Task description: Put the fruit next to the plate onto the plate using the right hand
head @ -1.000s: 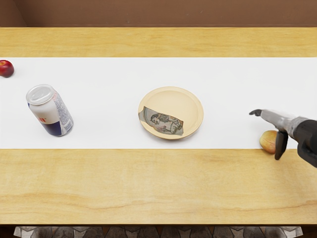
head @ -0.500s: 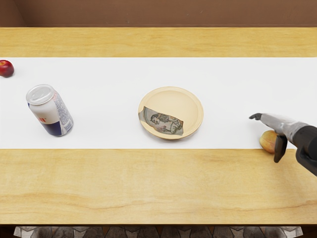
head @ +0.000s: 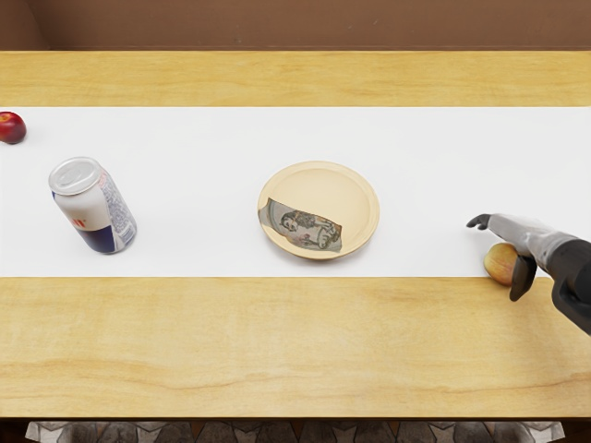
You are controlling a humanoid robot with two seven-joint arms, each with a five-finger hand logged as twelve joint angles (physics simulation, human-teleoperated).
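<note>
Right hand (head: 528,242) at right edge, fingers spread, gripping nothing, thumb just beside fruit (head: 499,263), fruit on cloth (head: 203,148) near its front edge, plate (head: 366,198) well apart at centre, can (head: 92,205) far left, apple (head: 11,126) at left edge.

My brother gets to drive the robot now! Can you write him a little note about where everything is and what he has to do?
Right hand: open, fingers spread over the yellowish fruit, thumb down by its right side; no grasp yet.
Left hand: not in view.
The fruit lies near the picture's right edge, well to the right of the plate, which sits in the middle.
Done: the reach only.
Left: close on the fruit, lift it, carry it left, set it on the plate.
</note>
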